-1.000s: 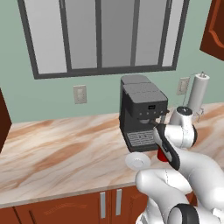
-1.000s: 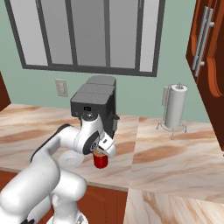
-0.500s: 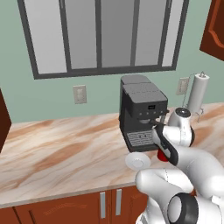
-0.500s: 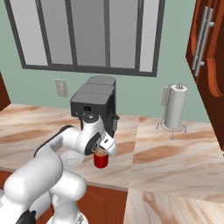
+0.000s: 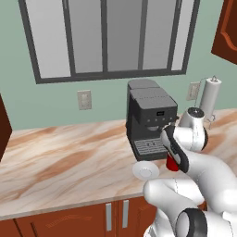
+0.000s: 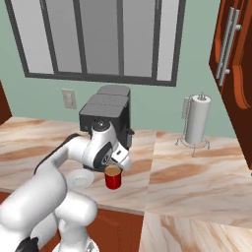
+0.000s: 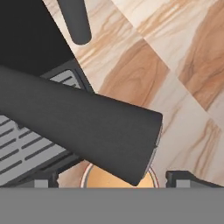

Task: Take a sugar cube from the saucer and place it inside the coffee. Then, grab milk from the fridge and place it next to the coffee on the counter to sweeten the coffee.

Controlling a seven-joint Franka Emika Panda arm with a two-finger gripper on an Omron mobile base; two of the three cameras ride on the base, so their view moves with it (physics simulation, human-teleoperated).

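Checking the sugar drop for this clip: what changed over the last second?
The gripper, poised over the coffee, opened its fingers wide; whether the sugar cube dropped in can't be seen. The arm barely shifted. The saucer, coffee machine and paper towel holder stayed put.

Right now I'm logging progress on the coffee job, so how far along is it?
Done, apparently: the saucer looks bare, so the sugar cube has probably left it, though none is visible in the coffee. In hand: the gripper hovers just above the coffee, its fingertips spread either side of the rim, holding nothing visible. Left: fetching the milk and setting it beside the coffee on the counter.
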